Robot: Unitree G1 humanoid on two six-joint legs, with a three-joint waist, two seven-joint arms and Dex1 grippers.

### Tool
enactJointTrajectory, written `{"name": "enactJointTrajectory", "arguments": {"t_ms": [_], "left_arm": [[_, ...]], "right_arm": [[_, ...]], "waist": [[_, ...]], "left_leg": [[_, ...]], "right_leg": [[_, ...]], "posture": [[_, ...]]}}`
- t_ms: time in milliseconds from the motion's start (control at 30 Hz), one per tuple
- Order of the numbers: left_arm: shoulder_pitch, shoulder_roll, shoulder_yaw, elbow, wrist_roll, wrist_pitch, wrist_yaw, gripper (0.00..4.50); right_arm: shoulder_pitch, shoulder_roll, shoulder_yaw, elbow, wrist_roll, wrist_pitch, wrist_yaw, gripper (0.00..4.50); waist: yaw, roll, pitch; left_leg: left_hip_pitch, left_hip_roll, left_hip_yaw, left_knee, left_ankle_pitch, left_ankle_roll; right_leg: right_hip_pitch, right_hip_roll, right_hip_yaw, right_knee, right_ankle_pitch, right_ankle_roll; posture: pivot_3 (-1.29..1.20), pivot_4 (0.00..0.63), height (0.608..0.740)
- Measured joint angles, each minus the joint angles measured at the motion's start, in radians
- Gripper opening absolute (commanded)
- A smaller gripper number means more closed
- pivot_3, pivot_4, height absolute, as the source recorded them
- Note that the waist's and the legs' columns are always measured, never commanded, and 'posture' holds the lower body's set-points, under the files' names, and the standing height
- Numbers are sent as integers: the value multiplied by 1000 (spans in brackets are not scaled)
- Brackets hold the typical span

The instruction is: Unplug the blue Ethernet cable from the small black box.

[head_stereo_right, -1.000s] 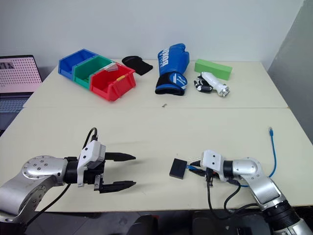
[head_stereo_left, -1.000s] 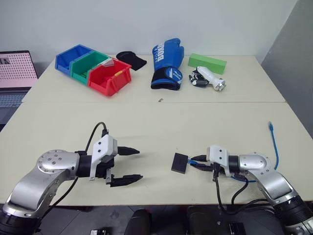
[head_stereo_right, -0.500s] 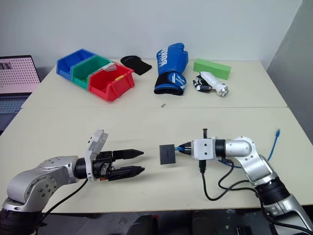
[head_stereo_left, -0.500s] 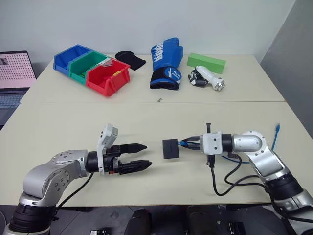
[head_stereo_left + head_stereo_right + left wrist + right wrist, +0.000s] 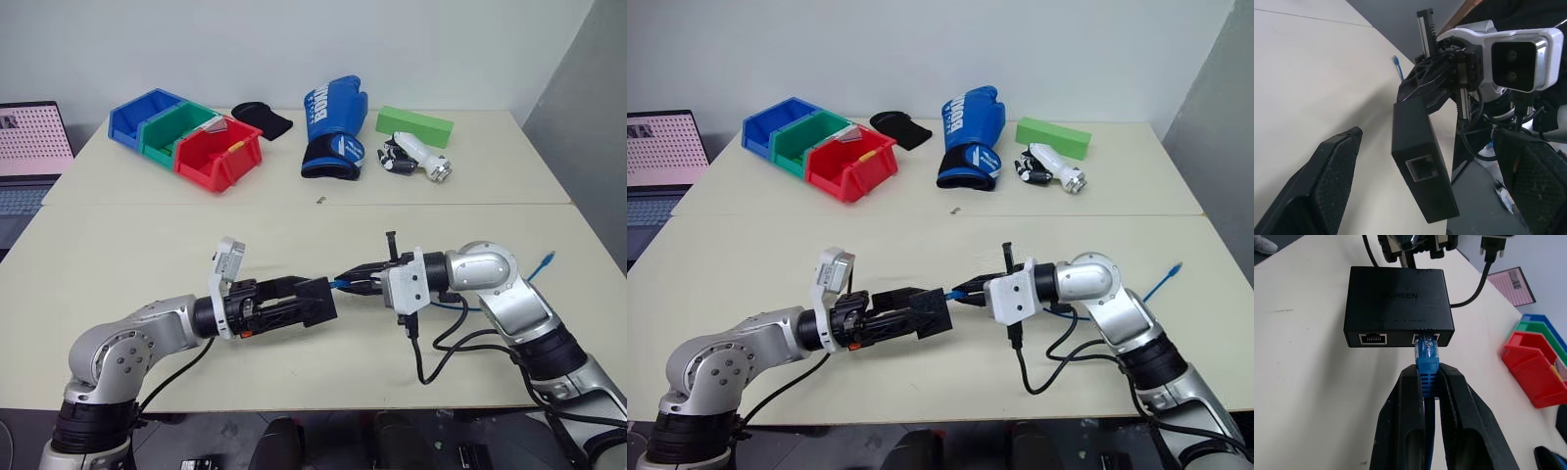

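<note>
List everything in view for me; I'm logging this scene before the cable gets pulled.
small black box: one, black, lifted above the table between the two grippers
blue Ethernet cable: one, blue, plug in the box's port, far end lying by the table's right edge
bins: three, blue, green and red, far left of the table
black cloth pad: one, beside the bins
boxing glove: one, blue, far centre
block: one, green, far right
white and silver device: one, in front of the block
laptop: one, at the left edge
table: cream
left gripper: black fingers open either side of the box
right gripper: shut on the cable's plug
</note>
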Motion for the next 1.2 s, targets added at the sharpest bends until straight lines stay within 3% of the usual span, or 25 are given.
{"name": "enactJointTrajectory", "arguments": {"t_ms": [533,700,767,933,1067,1200], "left_arm": [[-12,-13,5,22,-30,18,25,816],[-16,-2,-17,23,8,14,15,792],[-29,10,-34,27,32,13,-5,792],[-71,64,-69,55,139,-65,-79,792],[-92,81,-93,62,226,-179,-156,792],[-92,95,-153,66,311,-288,-258,792]], "right_arm": [[-61,36,-1,70,-89,-172,-93,131],[-58,22,14,66,-120,-179,-96,131],[-52,8,19,62,-129,-194,-98,835],[-33,-75,15,16,-108,-154,-55,2014],[20,-134,10,-69,30,19,28,2918],[55,-123,-72,-190,331,447,5,2934]], "waist": [[0,0,0],[0,0,0],[0,0,0],[1,0,0],[2,0,0],[-1,0,0]], "left_leg": [[0,0,0,0,0,0],[0,0,0,0,0,0],[0,-1,0,0,0,0],[0,-1,0,0,0,0],[-1,-1,0,-1,0,0],[-1,0,0,-1,0,0]], "right_leg": [[0,0,0,0,0,0],[0,0,0,0,0,0],[0,0,0,0,0,0],[0,0,0,-1,0,0],[0,0,0,-2,0,0],[0,-1,1,-1,0,0]], "posture": [[0,150,740],[0,150,740],[0,150,740],[0,150,740],[0,150,740],[0,150,740]]}}
